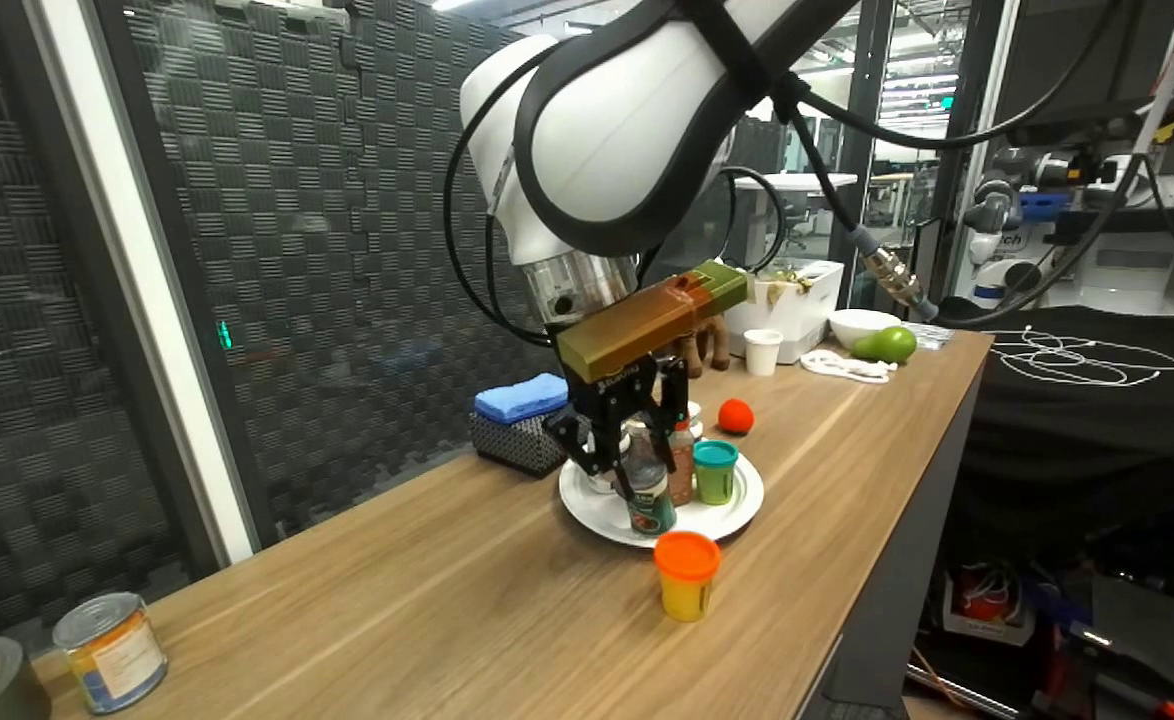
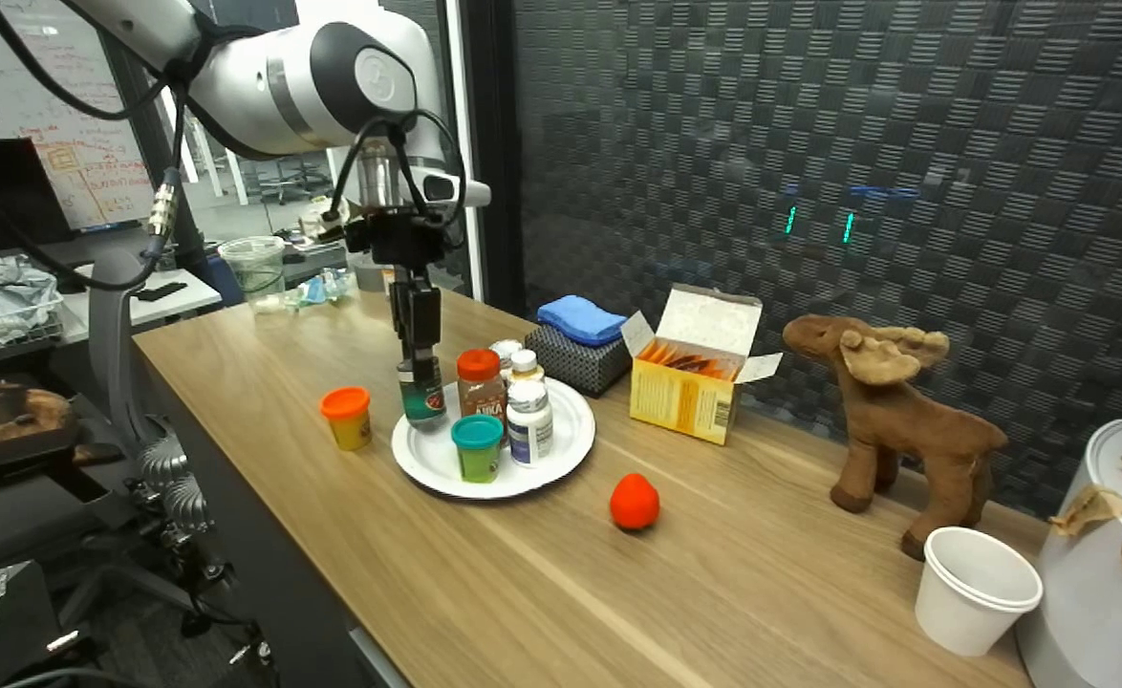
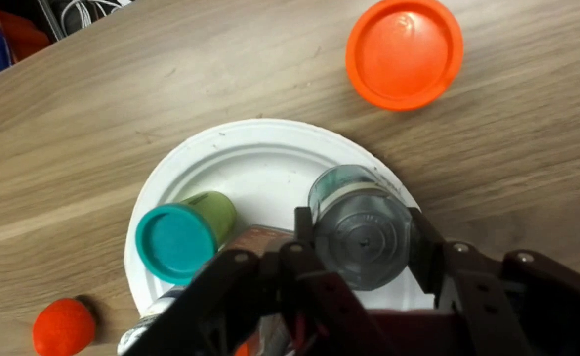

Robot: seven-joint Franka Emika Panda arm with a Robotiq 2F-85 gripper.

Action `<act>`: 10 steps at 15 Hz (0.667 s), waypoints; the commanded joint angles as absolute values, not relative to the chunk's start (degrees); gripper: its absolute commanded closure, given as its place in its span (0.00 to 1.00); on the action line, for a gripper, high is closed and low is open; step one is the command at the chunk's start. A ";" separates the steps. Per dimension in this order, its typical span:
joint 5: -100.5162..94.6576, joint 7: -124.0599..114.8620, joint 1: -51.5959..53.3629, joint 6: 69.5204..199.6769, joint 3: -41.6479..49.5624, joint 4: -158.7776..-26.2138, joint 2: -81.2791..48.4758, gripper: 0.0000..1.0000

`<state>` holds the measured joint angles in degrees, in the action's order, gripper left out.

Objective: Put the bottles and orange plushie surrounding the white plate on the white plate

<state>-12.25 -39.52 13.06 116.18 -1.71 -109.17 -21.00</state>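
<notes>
My gripper (image 3: 361, 230) is shut on the green-labelled bottle (image 3: 364, 247), one finger against each side of its lid. In both exterior views that bottle (image 1: 652, 510) is slightly tilted, its base within the rim of the white plate (image 2: 432, 473); whether it touches the plate I cannot tell. Also on the plate are the teal-capped jar (image 2: 477, 449), the red-lidded bottle (image 2: 482, 390) and white bottles (image 2: 529, 425). On the table beside the plate stands the orange-capped jar (image 2: 346, 420). The orange plushie (image 2: 635, 502) lies on the table, off the plate's opposite side.
Behind the plate are a dark box with a blue cloth (image 2: 580, 320) and an open yellow box (image 2: 685, 382). A brown plush animal (image 2: 905, 420) and white cups (image 2: 972, 592) stand farther along. A tin can (image 1: 110, 650) sits at the opposite end.
</notes>
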 commanded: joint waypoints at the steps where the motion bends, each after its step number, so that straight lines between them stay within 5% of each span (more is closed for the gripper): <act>1: -13.15 -41.58 12.98 118.13 -0.69 -106.97 -21.84 0.77; 10: -5.30 -41.56 10.35 123.77 -0.50 -106.75 -24.52 0.77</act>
